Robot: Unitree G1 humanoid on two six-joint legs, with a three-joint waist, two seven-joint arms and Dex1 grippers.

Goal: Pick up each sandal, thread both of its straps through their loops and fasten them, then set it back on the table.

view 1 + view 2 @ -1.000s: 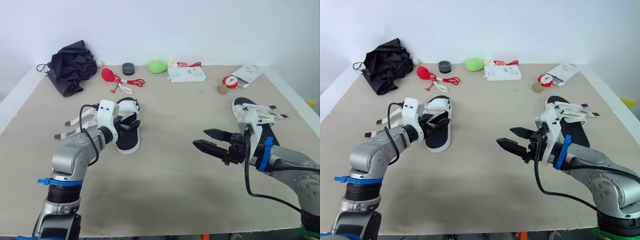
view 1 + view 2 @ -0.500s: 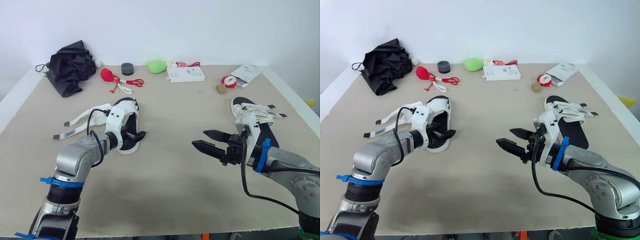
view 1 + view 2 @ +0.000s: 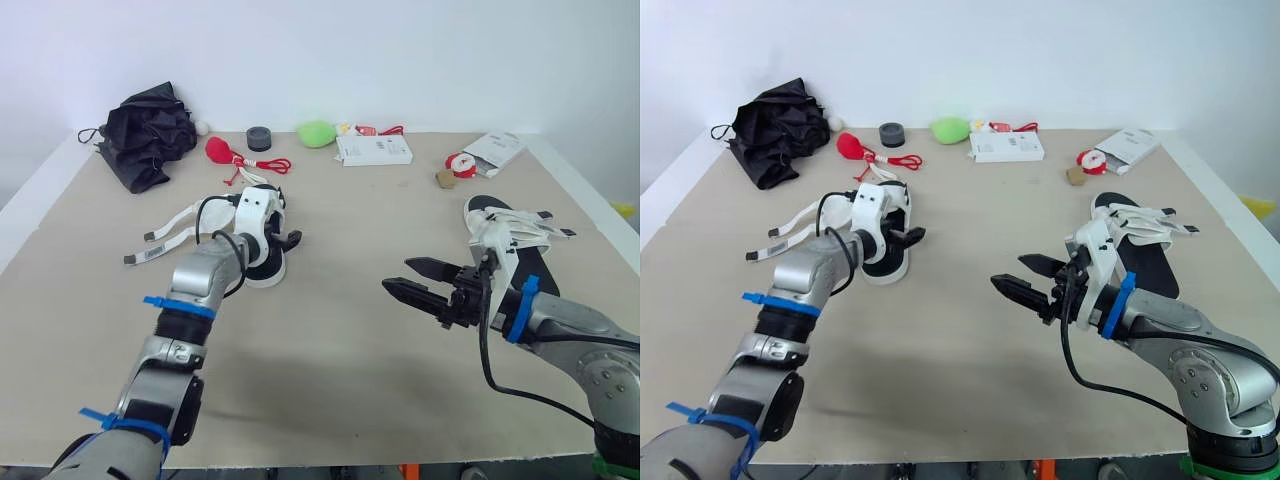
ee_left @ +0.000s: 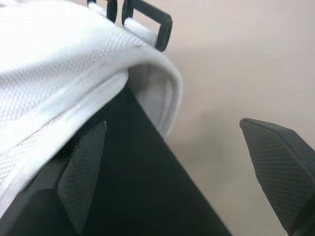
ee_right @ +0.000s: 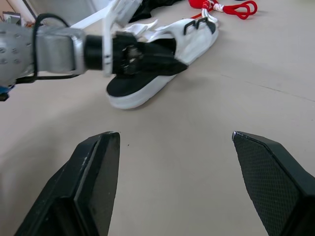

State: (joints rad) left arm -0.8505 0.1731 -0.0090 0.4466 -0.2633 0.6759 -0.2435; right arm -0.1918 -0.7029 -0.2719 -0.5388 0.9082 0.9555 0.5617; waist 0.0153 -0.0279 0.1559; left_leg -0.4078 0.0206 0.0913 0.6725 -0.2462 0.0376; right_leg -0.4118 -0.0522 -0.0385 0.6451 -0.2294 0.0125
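Note:
The left sandal (image 3: 265, 270), white with a black footbed, lies on the table (image 3: 330, 360) at centre left, its loose straps (image 3: 160, 236) trailing to the left. My left gripper (image 3: 283, 240) is open at the sandal's right side. In the left wrist view one finger (image 4: 81, 167) is over the footbed and the other (image 4: 275, 167) over bare table, with the sandal's rim and black loops (image 4: 145, 19) between them. The right sandal (image 3: 510, 235) lies at the right. My right gripper (image 3: 410, 281) hovers open left of it, holding nothing.
Along the far edge sit a black folded umbrella (image 3: 145, 135), a red item with cord (image 3: 225, 152), a black roll (image 3: 259, 137), a green object (image 3: 316, 132), a white box (image 3: 372, 149) and a white packet (image 3: 495, 148). Bare table lies between the grippers.
My left arm has stretched forward and turned, bringing its gripper from over the footbed to the sandal's right rim. The sandal and straps have shifted slightly away. The right gripper has stayed put.

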